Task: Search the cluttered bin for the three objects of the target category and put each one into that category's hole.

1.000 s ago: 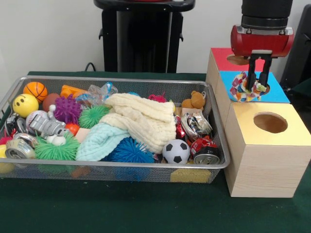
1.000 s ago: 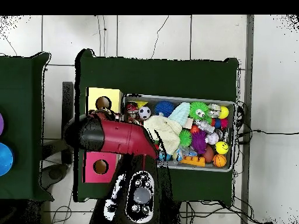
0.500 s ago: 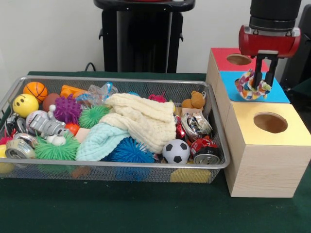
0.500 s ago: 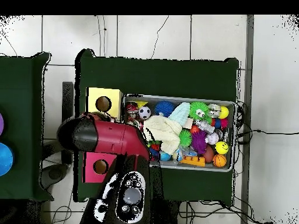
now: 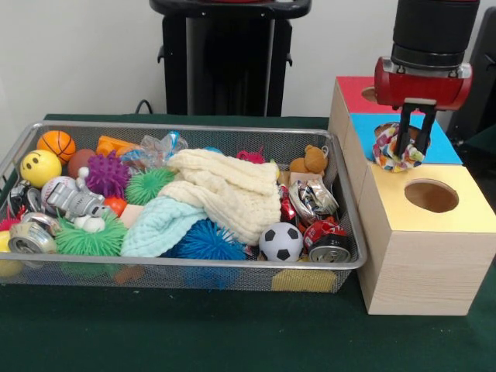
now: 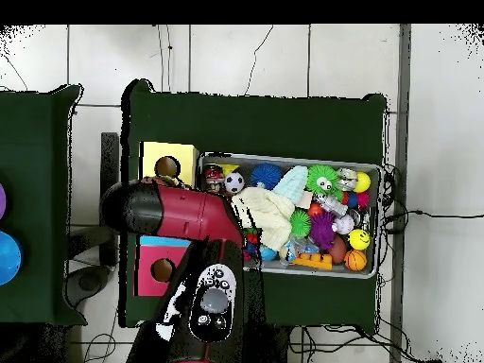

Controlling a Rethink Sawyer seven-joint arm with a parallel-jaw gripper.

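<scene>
Right now my gripper is clamped on the patchwork cloth ring, hanging over the blue box's hole on the right; looks soft, light, floppy, so gripping the band's edge suits.

Cream knitted cloth heaped mid-clutter. At its 9 o'clock, purple spiky ball and yellow smiley ball; at 10 o'clock, small basketball. At 5 o'clock, toy football beside crushed can. At 2 o'clock, teddy bear. Beneath everything, dark green tablecloth.
</scene>
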